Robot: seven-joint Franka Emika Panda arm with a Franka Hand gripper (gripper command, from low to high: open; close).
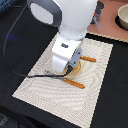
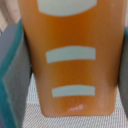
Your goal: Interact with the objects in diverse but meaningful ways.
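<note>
In the wrist view a golden-yellow bread loaf (image 2: 70, 70) with pale slash marks fills the space between my gripper's (image 2: 68, 80) grey and teal fingers (image 2: 12, 75). Both fingers press against its sides, so the gripper is shut on it. The woven mat shows just below the loaf. In the exterior view my white hand (image 1: 67, 52) points down over the middle of the mat and hides part of the loaf and the fingertips. A beige bowl (image 1: 122, 17) stands at the far right. The sausage and carton are out of view.
A beige woven placemat (image 1: 45, 95) lies on the black table. A tan plate (image 1: 76, 70) shows partly under my hand. Orange-handled cutlery lies on either side of it, one piece (image 1: 89, 59) behind and one (image 1: 74, 83) in front. A black cable (image 1: 15, 60) loops at the exterior view's left.
</note>
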